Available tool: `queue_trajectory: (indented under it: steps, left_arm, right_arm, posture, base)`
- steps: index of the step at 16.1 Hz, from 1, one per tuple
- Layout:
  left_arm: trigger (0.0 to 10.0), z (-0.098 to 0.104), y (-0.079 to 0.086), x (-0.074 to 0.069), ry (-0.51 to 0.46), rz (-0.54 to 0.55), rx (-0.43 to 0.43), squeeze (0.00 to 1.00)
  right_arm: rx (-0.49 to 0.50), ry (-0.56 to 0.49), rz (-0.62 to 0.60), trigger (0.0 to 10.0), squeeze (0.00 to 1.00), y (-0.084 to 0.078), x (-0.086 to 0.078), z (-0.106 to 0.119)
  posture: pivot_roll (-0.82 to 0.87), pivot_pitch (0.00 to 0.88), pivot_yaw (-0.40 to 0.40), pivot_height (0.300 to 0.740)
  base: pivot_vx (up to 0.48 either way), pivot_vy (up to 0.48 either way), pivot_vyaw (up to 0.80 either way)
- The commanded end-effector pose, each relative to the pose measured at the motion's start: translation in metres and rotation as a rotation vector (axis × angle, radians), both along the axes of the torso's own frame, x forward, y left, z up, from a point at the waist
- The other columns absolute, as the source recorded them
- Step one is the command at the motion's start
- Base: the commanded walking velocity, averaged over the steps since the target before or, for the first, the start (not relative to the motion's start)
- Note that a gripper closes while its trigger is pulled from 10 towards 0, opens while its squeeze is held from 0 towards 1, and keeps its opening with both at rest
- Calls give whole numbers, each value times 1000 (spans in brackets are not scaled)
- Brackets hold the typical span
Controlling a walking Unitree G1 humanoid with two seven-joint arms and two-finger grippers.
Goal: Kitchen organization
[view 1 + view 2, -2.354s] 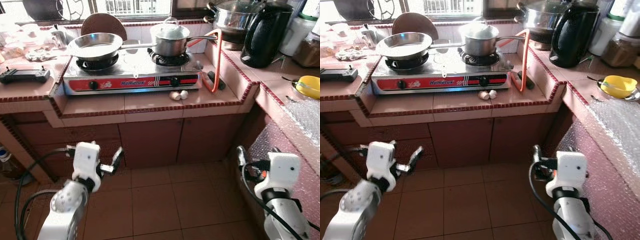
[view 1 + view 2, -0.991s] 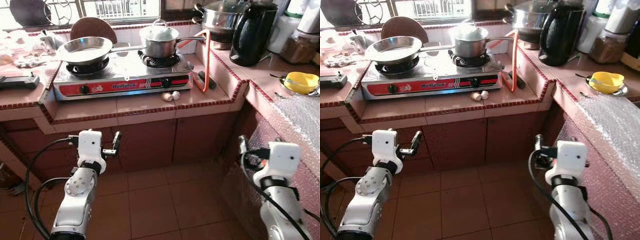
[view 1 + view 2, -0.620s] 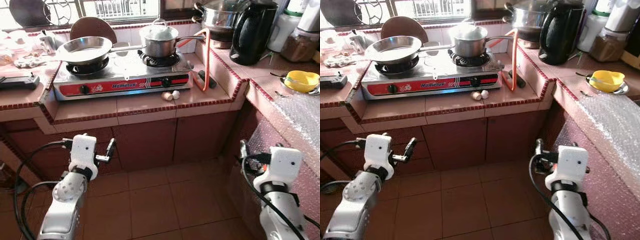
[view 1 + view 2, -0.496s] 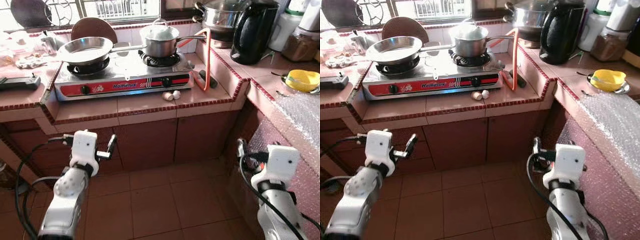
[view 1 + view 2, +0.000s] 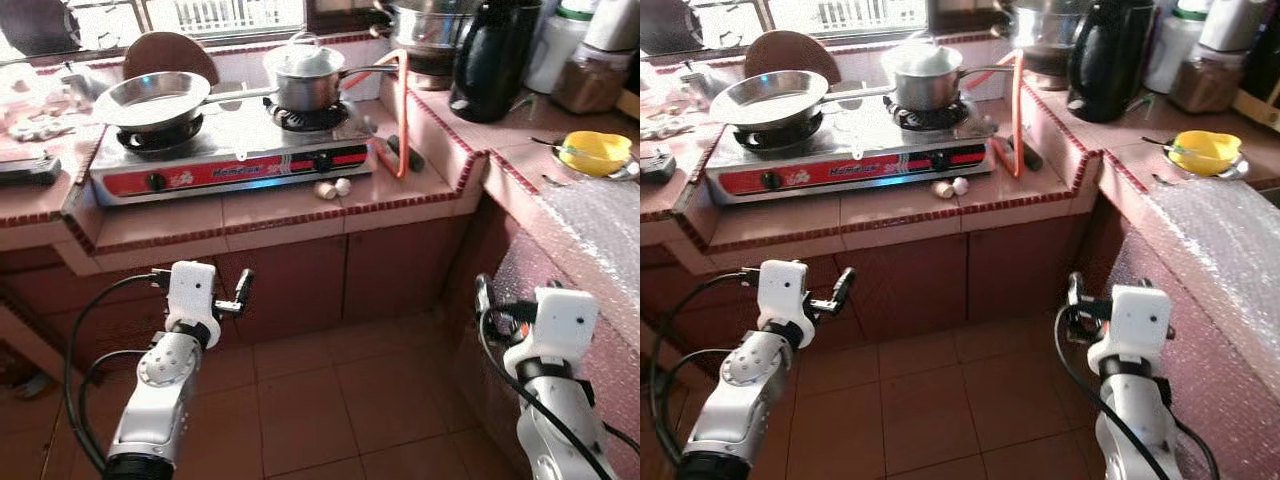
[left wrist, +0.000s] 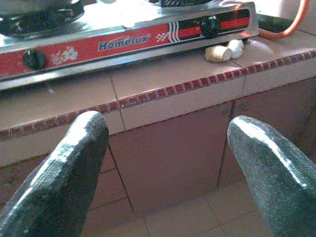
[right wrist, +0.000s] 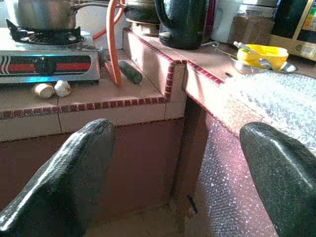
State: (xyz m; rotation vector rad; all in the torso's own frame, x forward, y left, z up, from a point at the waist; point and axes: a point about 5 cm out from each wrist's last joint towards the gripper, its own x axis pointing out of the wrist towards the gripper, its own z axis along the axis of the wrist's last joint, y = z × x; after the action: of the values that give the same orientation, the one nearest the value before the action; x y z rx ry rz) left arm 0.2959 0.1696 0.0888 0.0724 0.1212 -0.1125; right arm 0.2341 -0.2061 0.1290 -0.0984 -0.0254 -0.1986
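Cookware sits where cooking left it: we see a frying pan (image 5: pixel 152 97) on the near-left burner of the red-fronted stove (image 5: pixel 228 150) and a lidded saucepan (image 5: pixel 305 78) on the other burner, its long handle pointing toward the raised corner of the tabletop (image 5: pixel 280 208). Two small pale lumps, perhaps garlic (image 5: pixel 333 188), lie loose just in front of the stove's right end, and an orange gas hose (image 5: pixel 400 110) loops down beside it, with a dark object lying at its foot. On the raised ledge at the right stand a black kettle (image 5: pixel 489 58) and a large steel pot (image 5: pixel 425 22), and further along a yellow bowl (image 5: pixel 596 152) rests near a stretch covered in bubble wrap (image 5: pixel 600 225). We judge these loose items to be what the tidying concerns, though the task does not say which comes first.

Both arms are held just above tabletop height, back from the edge and in front of the cabinet doors, which suits standing back before reaching. Our left hand (image 6: pixel 165 148) has its fingers spread wide and holds nothing; it faces the stove front and the garlic. Our right hand (image 7: pixel 177 163) is likewise spread wide and unloaded, facing the corner where the ledge steps up. Neither touches anything.
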Motion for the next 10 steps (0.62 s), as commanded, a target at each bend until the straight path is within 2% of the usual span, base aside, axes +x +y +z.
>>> queue_trajectory:
  steps: [1, 4, 10]
  left_arm:
    - [10000, 2, 0, 3, -8, 5, 4, 0]
    - [10000, 4, 4, 11, -12, -5, 13, 0]
    - [10000, 8, 2, 24, -24, -11, 1, 0]
  right_arm:
    - [-15, -13, -13, 10000, 0, -3, -1, 4]
    - [-17, -22, -5, 10000, 0, 2, 3, 6]
    - [-25, -31, -17, 10000, 0, 0, 2, 7]
  posture:
    - [-59, 0, 42, 740]
    - [-60, 0, 49, 740]
    - [-72, 0, 63, 740]
  base:
    - [0, 0, 0]
    - [0, 0, 0]
    - [0, -321, 0]
